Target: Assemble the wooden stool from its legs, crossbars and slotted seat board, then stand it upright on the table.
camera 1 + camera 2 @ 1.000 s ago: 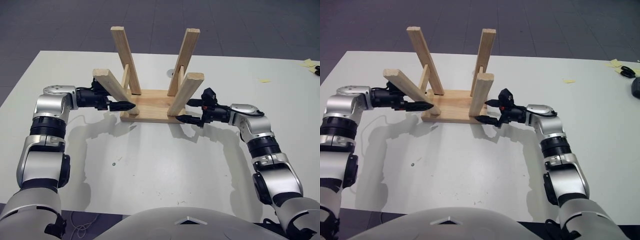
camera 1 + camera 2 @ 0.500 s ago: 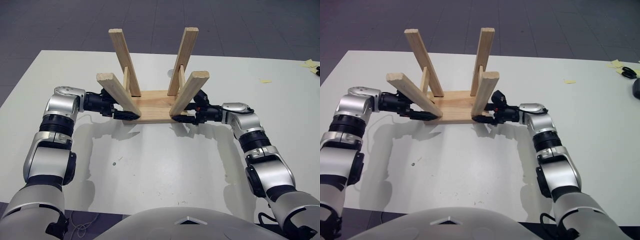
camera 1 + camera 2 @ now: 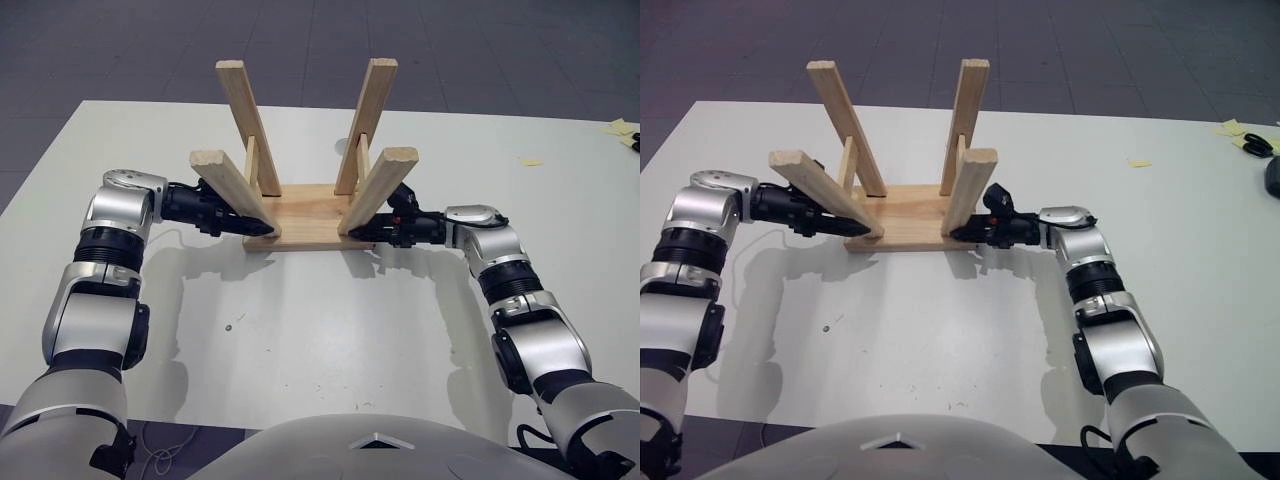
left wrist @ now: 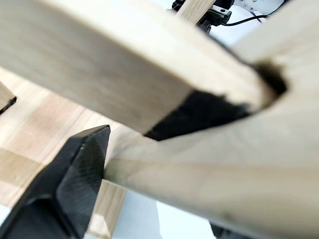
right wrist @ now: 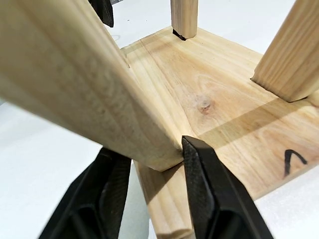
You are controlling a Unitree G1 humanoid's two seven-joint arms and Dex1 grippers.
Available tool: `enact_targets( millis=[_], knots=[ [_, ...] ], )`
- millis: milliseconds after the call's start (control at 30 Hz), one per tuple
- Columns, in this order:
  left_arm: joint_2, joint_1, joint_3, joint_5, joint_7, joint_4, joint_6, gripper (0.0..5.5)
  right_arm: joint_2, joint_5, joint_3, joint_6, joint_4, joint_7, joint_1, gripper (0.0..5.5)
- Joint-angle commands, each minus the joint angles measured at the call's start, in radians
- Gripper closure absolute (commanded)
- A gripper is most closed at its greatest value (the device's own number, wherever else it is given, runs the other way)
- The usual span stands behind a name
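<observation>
The stool stands inverted mid-table, with its seat board flat on the surface and four legs seated in it, splaying upward. My right gripper is clamped on the near right leg at its base — one finger on each side, touching wood. My left gripper sits at the base of the near left leg — whether it grips, I cannot tell.

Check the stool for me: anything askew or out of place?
Nothing looks damaged. The pale wooden stool sits upside down, its flat seat board on the white table, four legs splayed upward. The right hand grips the near right leg at its base; the left hand is at the near left leg.
</observation>
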Motion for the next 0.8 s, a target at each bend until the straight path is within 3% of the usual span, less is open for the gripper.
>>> enact_targets(
  millis=[33,167,300,400,533,667,767,800],
  knots=[
    [0.015,0.001,0.007,0.009,-0.006,-0.005,0.004,3.26,-0.012,-0.012,0.011,0.029,-0.033,0.004,0.009,3.95],
    [0.006,0.014,0.025,-0.025,-0.004,-0.064,0.053,3.36,-0.024,0.045,-0.009,0.151,-0.132,0.019,0.050,3.98],
    [0.016,0.137,0.070,-0.186,-0.002,-0.410,0.330,3.41,-0.081,0.242,-0.075,0.512,-0.511,0.003,0.189,3.98],
    [0.024,0.215,0.117,-0.323,0.052,-0.641,0.558,3.56,-0.084,0.458,-0.239,0.835,-0.822,-0.100,0.336,3.98],
    [0.052,0.269,0.165,-0.410,0.101,-0.745,0.711,4.10,0.052,0.619,-0.546,1.172,-1.056,-0.256,0.426,3.98],
    [0.041,0.207,0.232,-0.424,0.166,-0.641,0.758,4.42,0.197,0.669,-0.802,1.300,-1.133,-0.402,0.363,4.10],
    [0.047,0.165,0.212,-0.408,0.206,-0.572,0.749,4.43,0.297,0.743,-0.912,1.306,-1.164,-0.564,0.280,4.21],
    [0.052,0.155,0.197,-0.383,0.228,-0.530,0.724,4.07,0.329,0.766,-0.933,1.306,-1.170,-0.619,0.251,3.96]
  ],
)
